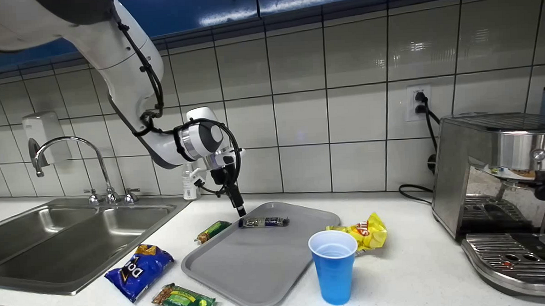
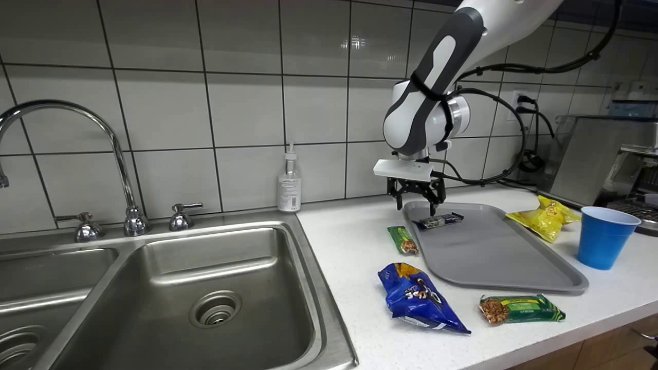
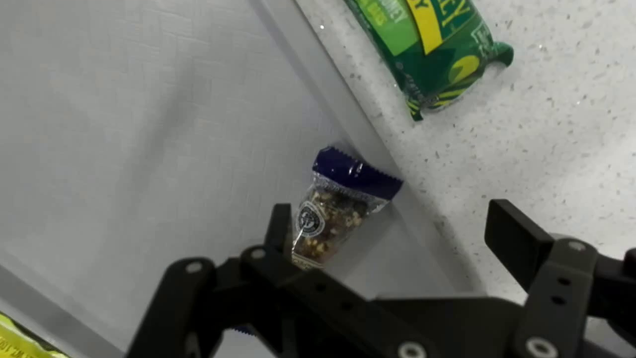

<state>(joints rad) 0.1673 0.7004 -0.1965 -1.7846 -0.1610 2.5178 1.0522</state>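
The bar [image 3: 334,215] has the bench [image 2: 354,246], then the tray [image 2: 493,252], beneath it, near a tray corner; its purple end seems propped by the raised edge. The end effector [image 2: 416,210] hangs above that edge — spread wide, gripping nothing, so the tray alone bears the bar. Just outside lies a green bar [image 3: 432,49].

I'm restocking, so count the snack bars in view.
3: a purple bar on the tray; a green bar beside the tray, toward the sink; a second green bar near the counter's front edge. All show in both exterior views.
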